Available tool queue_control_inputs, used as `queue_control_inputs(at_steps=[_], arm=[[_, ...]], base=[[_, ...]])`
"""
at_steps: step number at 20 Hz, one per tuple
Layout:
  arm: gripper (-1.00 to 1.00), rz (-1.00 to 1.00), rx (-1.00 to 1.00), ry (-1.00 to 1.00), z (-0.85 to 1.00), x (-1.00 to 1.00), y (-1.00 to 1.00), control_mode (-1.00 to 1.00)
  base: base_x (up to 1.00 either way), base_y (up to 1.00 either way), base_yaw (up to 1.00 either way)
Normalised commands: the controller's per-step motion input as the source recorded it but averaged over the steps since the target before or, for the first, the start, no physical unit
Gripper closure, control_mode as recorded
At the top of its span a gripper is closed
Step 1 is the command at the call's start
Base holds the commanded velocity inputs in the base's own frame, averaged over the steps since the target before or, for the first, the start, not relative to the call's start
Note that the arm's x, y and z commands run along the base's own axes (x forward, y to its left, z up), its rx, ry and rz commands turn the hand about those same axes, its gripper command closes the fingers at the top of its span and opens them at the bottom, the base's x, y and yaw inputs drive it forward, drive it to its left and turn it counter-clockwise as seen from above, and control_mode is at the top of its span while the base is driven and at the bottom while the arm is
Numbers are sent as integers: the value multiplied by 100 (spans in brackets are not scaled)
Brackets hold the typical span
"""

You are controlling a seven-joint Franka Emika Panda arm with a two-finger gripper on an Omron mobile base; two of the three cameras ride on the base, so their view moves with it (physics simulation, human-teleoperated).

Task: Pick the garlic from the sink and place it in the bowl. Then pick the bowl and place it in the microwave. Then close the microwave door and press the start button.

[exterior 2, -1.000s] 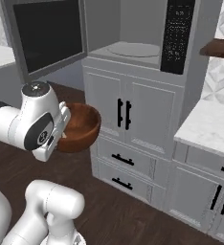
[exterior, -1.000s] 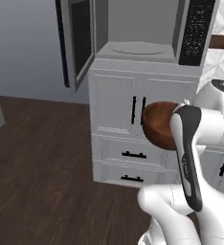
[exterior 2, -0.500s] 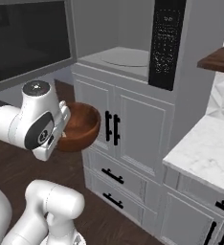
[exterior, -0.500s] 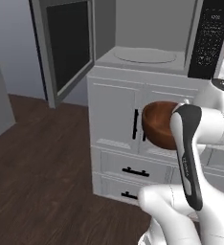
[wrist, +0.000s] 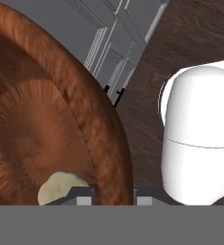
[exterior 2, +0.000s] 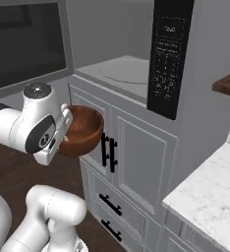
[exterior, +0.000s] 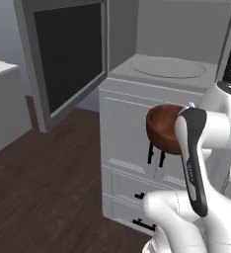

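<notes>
Since the earlier frame the base has rolled closer to the microwave (exterior: 176,54), so its open door (exterior: 68,54) looms larger. Nearest, the hand (wrist: 113,197) pinches the bowl's (wrist: 47,124) rim, one finger inside, one outside. Garlic (wrist: 61,188) lies in the bowl's bottom. Beyond it stand white cabinet doors (exterior 2: 136,147), then the microwave's grey inside.

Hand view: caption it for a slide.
Tool clamps the wooden bowl's rim, garlic inside.

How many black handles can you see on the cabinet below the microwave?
4: two upright door handles side by side behind the bowl, and two drawer handles lower down. Others may be hidden by the arm.
</notes>
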Motion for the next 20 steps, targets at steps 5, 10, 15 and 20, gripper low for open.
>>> queue_control_inputs(at_steps=[5,10,15,20], arm=[[100,0,0,0,0,0,0,100],[100,0,0,0,0,0,0,100],[100,0,0,0,0,0,0,100],[100,0,0,0,0,0,0,100]], base=[[34,0,39],[21,2,26],[49,0,11],[62,-5,4]])
